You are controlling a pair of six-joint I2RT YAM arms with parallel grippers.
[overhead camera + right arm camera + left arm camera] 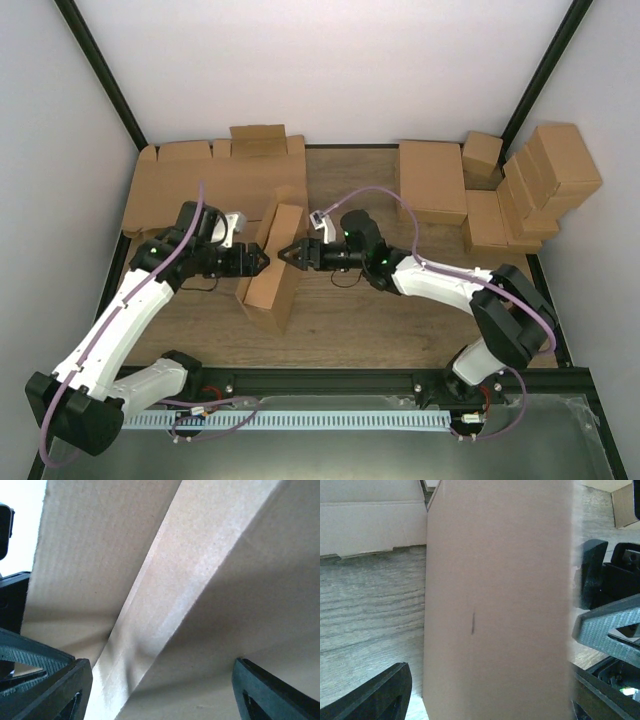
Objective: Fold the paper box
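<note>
The paper box (273,268) stands on edge on the wooden surface (350,320), left of its middle and nearer the left edge than the right. It leans slightly, its long side running from near to far. The left pincer (259,260) reaches over the box's narrow top from the left and the right pincer (287,252) from the right, so the two tips nearly meet above the cardboard. In the left wrist view the black fingers (385,695) are spread apart, the broad brown face filling the gap between them. In the right wrist view the fingers (55,690) are likewise spread wide, with a creased panel close ahead. Whether either pincer presses the cardboard cannot be told. Flat cardboard blanks (215,185) lie at the far left corner, and finished boxes (545,185) are stacked at the far right corner.
</note>
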